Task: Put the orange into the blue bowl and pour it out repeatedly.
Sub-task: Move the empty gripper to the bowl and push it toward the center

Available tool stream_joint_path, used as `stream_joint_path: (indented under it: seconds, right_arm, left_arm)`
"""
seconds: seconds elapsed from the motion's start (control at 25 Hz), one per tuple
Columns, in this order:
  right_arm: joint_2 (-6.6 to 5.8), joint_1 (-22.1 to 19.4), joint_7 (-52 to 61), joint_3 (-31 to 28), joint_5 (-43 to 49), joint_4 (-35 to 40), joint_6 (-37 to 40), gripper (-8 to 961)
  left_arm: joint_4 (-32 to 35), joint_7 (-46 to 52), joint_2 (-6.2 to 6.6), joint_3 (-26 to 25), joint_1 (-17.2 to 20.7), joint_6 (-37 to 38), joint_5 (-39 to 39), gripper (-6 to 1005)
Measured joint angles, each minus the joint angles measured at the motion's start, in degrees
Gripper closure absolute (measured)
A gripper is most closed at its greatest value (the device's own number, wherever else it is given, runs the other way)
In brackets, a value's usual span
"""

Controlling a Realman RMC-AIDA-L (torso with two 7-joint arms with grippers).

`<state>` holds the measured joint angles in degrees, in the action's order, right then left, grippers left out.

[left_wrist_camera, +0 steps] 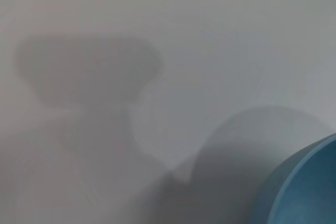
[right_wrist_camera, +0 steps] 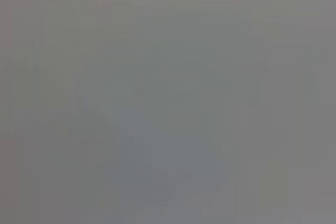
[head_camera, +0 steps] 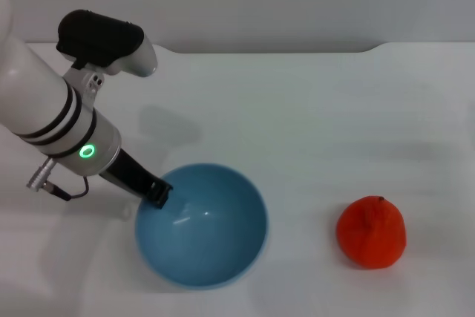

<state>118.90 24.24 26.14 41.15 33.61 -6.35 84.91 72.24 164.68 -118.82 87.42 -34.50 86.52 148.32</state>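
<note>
One blue bowl (head_camera: pixel 202 226) near the worktop's (head_camera: pixel 312 109) front edge, nothing inside; my left gripper (head_camera: pixel 157 192) pinches its rim. Orange (head_camera: pixel 372 232) sits well apart.

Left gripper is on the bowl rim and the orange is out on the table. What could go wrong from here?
1. The left gripper seems to pinch only the far-left rim of the blue bowl; a one-edge hold may let the bowl slip or swing when lifted.
2. The orange sits loose on the white table, apart from the bowl, and may roll if nudged.
</note>
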Motion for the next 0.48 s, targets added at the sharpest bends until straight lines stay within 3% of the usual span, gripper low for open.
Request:
stream_joint_path:
  seconds: [0.12,0.28,0.48]
  right_arm:
    - [-0.32,-0.57,12.65,0.09,6.93,6.26,-1.06,361]
    - [-0.49,-1.41,36.3,0.09,20.74,19.45,-8.13,361]
    - [-1.4,-0.69,73.96,0.08,51.47,40.13,-13.15,361]
  left_arm:
    - [0.17,0.02,0.15,-1.34,-0.15,-0.39,-1.8,1000]
    - [0.47,0.04,0.28,-2.75,-0.33,-1.06,-2.23,999]
    - [1.0,0.06,0.36,-3.66,-0.39,-2.88,-2.27,999]
